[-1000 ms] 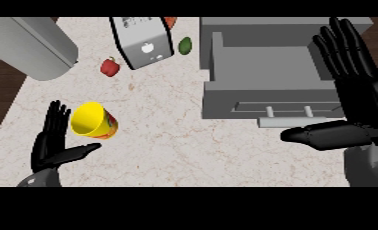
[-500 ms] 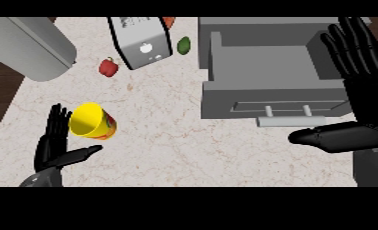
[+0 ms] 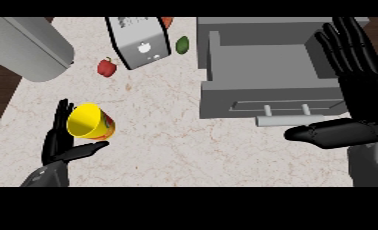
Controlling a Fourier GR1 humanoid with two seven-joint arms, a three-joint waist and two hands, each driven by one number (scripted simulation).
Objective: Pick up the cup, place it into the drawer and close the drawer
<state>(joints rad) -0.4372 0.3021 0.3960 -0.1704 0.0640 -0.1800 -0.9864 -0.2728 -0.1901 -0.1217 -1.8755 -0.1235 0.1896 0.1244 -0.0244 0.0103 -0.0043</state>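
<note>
Barely started, I'd say. The cup (image 3: 90, 121) sits on the counter (image 3: 170, 139) at 8 o'clock, left hand (image 3: 63, 144) cradling it with straight fingers, no grasp yet. The drawer (image 3: 266, 74) at 2 o'clock is open; right hand (image 3: 347, 74) rests relaxed beside it. Lifting, placing and closing are all left.

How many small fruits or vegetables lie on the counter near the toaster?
3: a red pepper left of the toaster, a green one right of it, and a red one behind, partly hidden.

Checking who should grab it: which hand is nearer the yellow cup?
Left. The left hand is right beside the yellow cup; the right hand is far across, by the open grey drawer.
</note>
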